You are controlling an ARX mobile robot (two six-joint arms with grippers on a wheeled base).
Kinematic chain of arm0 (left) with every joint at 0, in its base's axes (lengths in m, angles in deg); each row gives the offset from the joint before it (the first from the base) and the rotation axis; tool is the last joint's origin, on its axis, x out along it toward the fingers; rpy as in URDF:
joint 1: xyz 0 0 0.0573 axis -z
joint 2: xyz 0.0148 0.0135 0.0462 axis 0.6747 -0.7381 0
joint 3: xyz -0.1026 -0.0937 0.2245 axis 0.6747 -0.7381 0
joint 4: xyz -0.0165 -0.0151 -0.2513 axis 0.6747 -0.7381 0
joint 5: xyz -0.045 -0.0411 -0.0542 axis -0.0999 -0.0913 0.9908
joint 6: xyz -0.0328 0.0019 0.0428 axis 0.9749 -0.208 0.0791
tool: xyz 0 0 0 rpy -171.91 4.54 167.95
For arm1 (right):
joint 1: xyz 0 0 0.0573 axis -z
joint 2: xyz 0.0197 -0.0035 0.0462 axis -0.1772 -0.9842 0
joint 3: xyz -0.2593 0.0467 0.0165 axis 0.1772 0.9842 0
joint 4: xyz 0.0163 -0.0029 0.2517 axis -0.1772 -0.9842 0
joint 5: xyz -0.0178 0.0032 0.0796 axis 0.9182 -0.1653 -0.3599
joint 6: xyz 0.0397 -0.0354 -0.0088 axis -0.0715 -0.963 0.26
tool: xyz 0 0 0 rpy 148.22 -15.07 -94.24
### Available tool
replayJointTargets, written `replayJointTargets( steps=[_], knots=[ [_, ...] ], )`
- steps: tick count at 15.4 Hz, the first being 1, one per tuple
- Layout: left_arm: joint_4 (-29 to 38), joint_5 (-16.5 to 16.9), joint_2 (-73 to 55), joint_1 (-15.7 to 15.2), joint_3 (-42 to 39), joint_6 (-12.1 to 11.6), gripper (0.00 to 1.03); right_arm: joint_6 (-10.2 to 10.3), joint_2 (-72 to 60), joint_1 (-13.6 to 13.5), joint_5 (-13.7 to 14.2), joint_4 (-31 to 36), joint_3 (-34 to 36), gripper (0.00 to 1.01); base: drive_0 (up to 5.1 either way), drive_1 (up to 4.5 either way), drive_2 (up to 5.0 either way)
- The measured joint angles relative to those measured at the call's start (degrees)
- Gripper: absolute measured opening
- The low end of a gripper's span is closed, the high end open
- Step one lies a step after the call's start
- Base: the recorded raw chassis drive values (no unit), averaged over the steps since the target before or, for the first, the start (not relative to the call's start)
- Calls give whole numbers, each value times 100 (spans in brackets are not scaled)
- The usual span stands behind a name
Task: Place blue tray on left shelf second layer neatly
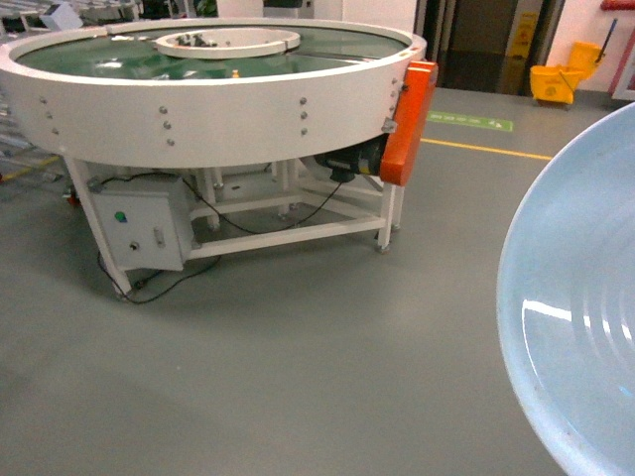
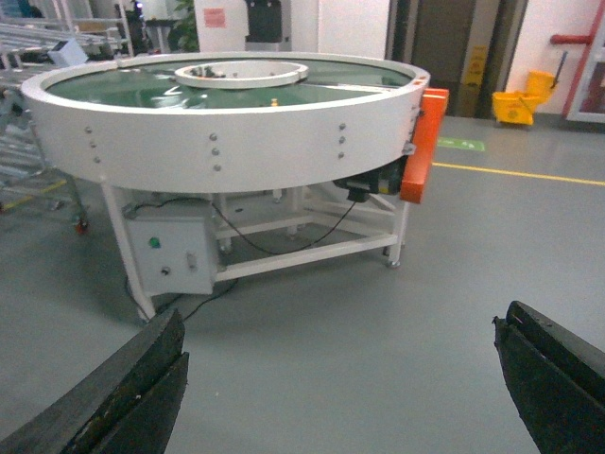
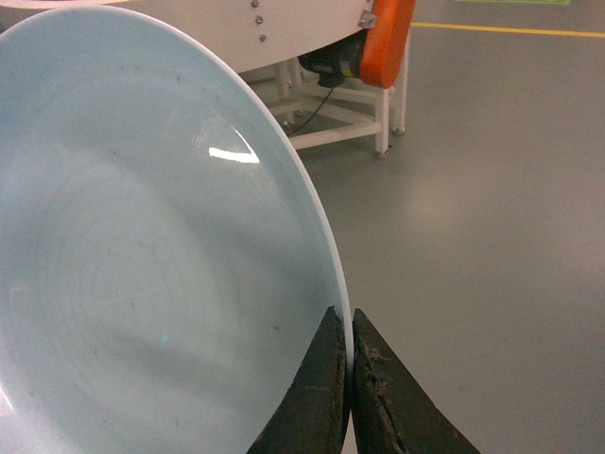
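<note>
Tray (image 3: pixel 142 265) stands on edge, rim pinched tight in right gripper (image 3: pixel 351 350), dish rising above the fingers. Left gripper (image 2: pixel 340 378) wide, w/ nothing. Shelf in view at far left.

- Round white conveyor table (image 1: pixel 198 109) with green top
- Orange guard (image 1: pixel 407 124) on its side
- Grey control box (image 1: pixel 139 228) beneath
- Yellow mop bucket (image 1: pixel 566 79) far back
</note>
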Motion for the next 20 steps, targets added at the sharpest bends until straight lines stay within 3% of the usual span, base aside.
replayJointTargets(
  steps=[10,20],
  knots=[
    [0,0,0,0,0,2,98,0,2,0,-2,7,0,2,292,-203,-549],
    [17,11,0,0,0,0,98,0,-24,31,17,4,0,2,-156,-156,-156]
  ],
)
